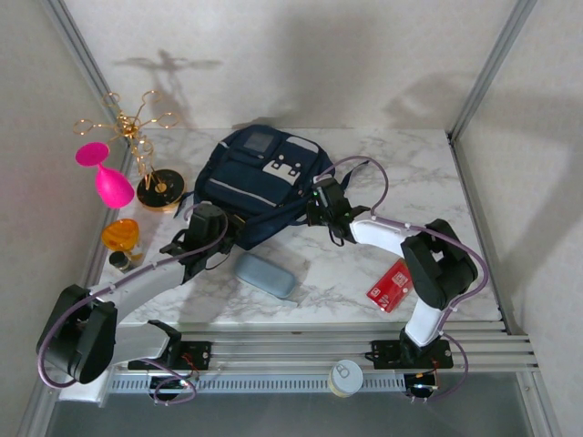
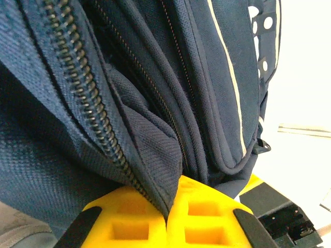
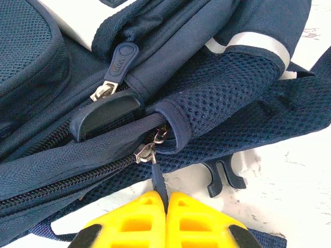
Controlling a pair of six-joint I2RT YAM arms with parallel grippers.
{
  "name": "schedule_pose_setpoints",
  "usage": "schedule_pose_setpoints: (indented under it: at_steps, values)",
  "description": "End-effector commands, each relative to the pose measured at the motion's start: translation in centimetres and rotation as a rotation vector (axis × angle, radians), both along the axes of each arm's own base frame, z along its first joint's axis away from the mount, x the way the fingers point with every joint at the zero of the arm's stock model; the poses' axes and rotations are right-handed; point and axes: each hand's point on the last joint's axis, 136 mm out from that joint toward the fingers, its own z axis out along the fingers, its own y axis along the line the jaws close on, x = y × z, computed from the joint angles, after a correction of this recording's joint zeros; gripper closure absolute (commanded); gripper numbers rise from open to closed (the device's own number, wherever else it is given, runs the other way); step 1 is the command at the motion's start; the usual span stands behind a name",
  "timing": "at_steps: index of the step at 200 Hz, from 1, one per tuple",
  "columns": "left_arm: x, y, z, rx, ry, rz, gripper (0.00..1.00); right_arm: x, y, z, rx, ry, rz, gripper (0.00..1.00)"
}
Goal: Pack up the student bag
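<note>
Student bag (image 1: 260, 182) lies flat on the marble table (image 1: 437, 182), just beyond the grey-blue case (image 1: 265, 275), front pocket up. Its long axis runs roughly near-to-far and is turned a little, so the light stripe slants across it. The grey patch end points at the far wall. The zippered edge points back toward the case and the arm bases. A strap loops out on the side right of the case.

Left gripper (image 1: 217, 238), just beyond the case's left end, is at the bag's near-left corner. In the left wrist view its yellow pads (image 2: 129, 217) are closed on a fold of navy fabric beside a run of zipper teeth.

Right gripper (image 1: 319, 202), beyond and right of the case, is at the bag's right edge. In the right wrist view the pads (image 3: 139, 212) are pressed together on the dark zip pull (image 3: 158, 181), which hangs from a metal slider, with mesh strap padding just above.

Red card (image 1: 392, 285) lies flat, well right of the case.
</note>
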Motion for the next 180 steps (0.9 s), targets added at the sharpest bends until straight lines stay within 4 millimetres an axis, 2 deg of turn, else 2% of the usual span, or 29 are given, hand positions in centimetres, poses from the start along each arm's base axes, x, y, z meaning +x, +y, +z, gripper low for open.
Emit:
schedule_pose_setpoints:
  at_steps: [1, 14, 20, 45, 56, 67, 91, 112, 140, 163, 180]
  values:
    - [1.0, 1.3, 1.1, 0.061, -0.043, 0.009, 1.00, 1.7, -3.5, 0.7, -0.054, -0.016, -0.088, 1.00]
    - [0.9, 0.4, 1.6, 0.055, -0.043, -0.040, 0.79, 0.1, -2.3, 1.1, -0.003, 0.011, -0.016, 1.00]
    - [0.7, 0.0, 2.0, 0.056, -0.057, -0.061, 0.75, -0.6, -2.2, 1.5, 0.018, 0.019, -0.003, 0.91]
    - [-0.5, -0.5, 3.7, 0.107, -0.098, -0.094, 0.63, -3.1, -2.0, 3.4, 0.105, 0.044, 0.036, 0.69]
    - [-0.9, 0.2, 4.2, 0.142, -0.093, -0.056, 0.61, -3.4, -2.3, 4.3, 0.132, 0.054, 0.019, 0.57]
    - [-0.7, -0.3, 5.2, 0.138, -0.133, -0.062, 0.59, -3.2, -2.2, 4.9, 0.170, 0.079, 0.007, 0.47]
    - [0.3, -1.9, 6.0, 0.148, -0.148, -0.104, 0.58, -1.2, -0.6, 5.3, 0.235, 0.167, -0.024, 0.41]
    - [1.5, -2.9, 6.5, 0.186, -0.155, -0.111, 0.58, 1.4, 0.2, 4.3, 0.227, 0.207, -0.097, 0.40]
    - [2.8, -3.2, 5.9, 0.215, -0.147, -0.108, 0.58, 5.6, 1.0, 3.6, 0.229, 0.221, -0.171, 0.37]
    - [3.7, -3.0, 5.0, 0.248, -0.126, -0.102, 0.57, 8.4, 0.3, 2.0, 0.255, 0.265, -0.274, 0.35]
    - [4.2, -3.0, 3.5, 0.265, -0.091, -0.111, 0.58, 10.1, 0.2, 0.9, 0.258, 0.261, -0.312, 0.35]
